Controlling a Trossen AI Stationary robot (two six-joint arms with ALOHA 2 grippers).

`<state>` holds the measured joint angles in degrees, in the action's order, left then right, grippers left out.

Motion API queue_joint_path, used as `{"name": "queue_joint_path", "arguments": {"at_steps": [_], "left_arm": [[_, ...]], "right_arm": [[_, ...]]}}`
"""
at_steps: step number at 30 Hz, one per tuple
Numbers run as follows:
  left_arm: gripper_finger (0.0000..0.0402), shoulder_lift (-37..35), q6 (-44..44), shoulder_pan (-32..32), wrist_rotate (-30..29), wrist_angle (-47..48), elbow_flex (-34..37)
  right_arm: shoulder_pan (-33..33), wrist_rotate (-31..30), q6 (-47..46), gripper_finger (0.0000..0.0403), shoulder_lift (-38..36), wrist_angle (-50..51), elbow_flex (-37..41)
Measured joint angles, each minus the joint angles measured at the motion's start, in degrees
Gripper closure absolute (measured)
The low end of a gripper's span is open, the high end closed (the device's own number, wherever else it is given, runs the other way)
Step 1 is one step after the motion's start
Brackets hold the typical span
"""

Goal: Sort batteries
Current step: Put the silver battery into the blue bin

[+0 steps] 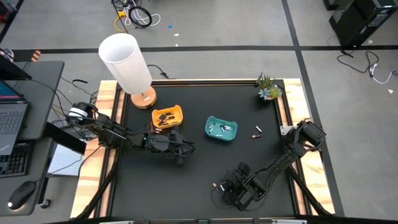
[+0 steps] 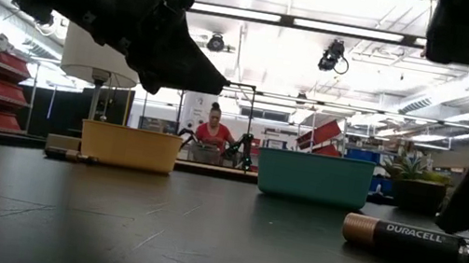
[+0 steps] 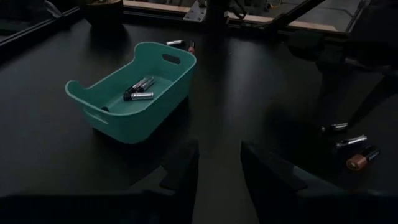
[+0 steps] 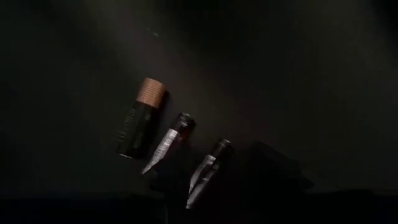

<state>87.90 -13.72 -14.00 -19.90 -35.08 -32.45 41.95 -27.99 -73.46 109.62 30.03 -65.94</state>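
Three batteries lie on the black mat near the front: a thick dark one with a copper end [image 4: 140, 124] and two thin silvery ones [image 4: 169, 143] [image 4: 208, 165]. My right gripper [image 4: 217, 180] hangs open just above them, a dark finger on either side of the nearer thin battery. I cannot tell whether it touches. My left gripper [image 3: 219, 177] is open and holds nothing, left of centre and above the mat [image 1: 177, 152]. The teal tray [image 3: 99, 93] holds thin batteries [image 3: 140, 89]. The yellow tray [image 1: 168, 117] holds several dark ones. Two more batteries [image 1: 256, 132] lie right of the teal tray.
A white-shaded lamp [image 1: 127, 62] stands at the far left corner and a small potted plant [image 1: 268, 87] at the far right. A desk with a laptop [image 1: 12, 118] is off the table's left side. A person [image 2: 212, 133] sits in the room beyond.
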Motion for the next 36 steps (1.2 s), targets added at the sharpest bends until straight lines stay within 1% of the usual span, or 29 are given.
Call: {"name": "queue_joint_path", "arguments": {"at_steps": [2, 4, 6, 8, 10, 12, 14, 18, 20, 22, 24, 29, 33, 36], "left_arm": [[0.0265, 0.0, 0.0, 0.0, 0.0, 0.29, 0.0], [0.0265, 0.0, 0.0, 0.0, 0.0, 0.31, 0.0], [0.0265, 0.0, -0.02, 0.0, -0.02, 0.3, 0.0], [0.0265, 0.0, -0.02, 0.0, -0.01, 0.32, 0.0], [0.0265, 0.0, -0.02, 0.0, 0.0, 0.3, 0.0], [0.0265, 0.0, -0.02, 0.0, 0.0, 0.32, 0.0], [0.0265, 0.0, -0.02, 0.0, -0.02, 0.32, 0.0], [0.0265, 0.0, -0.04, 0.0, -0.02, 0.31, 0.0], [0.0265, 0.0, -0.06, 0.0, -0.01, 0.36, 0.0], [0.0265, 0.0, -0.06, 0.0, -0.02, 0.43, 0.0], [0.0265, 0.0, -0.21, 0.0, -0.02, 0.6, 0.0], [0.0265, 0.0, -0.45, 0.0, 0.0, 0.78, 0.0], [0.0266, 0.0, -0.45, 0.0, -0.02, 0.78, 0.0], [0.0266, 0.0, -0.48, 0.0, -0.29, 0.78, 0.0]], "right_arm": [[0.0, -0.28, -0.03, 0.0246, 0.0, 1.98, -1.47], [0.23, -2.64, -0.18, 0.0246, 0.02, 6.11, -4.17], [0.46, -5.93, -1.01, 0.0246, 0.02, 12.75, -8.17], [0.61, -7.47, -1.73, 0.0249, 0.02, 20.62, -13.34], [0.48, -8.61, -1.78, 0.0253, -0.07, 25.42, -18.21], [0.39, -9.2, -0.55, 0.0259, -0.09, 27.04, -21.64], [0.39, -9.53, 0.86, 0.0265, -0.09, 26.22, -23.64], [0.75, -9.13, 1.24, 0.0272, 2.25, 24.33, -25.37], [1.03, -6.64, 0.67, 0.0273, 5.28, 24.67, -26.13], [1.78, -5.54, 0.03, 0.0273, 8.02, 25.13, -26.76], [2.97, -7.2, -2.35, 0.0273, 9.2, 26.69, -27.17], [6.0, -11.17, -11.62, 0.0273, 9.33, 32.26, -27.34], [7.42, -13.88, -13.76, 0.0273, 9.31, 30.03, -24.9], [8.41, -17.98, -15.67, 0.0273, 9.31, 26.38, -20.46]]}}
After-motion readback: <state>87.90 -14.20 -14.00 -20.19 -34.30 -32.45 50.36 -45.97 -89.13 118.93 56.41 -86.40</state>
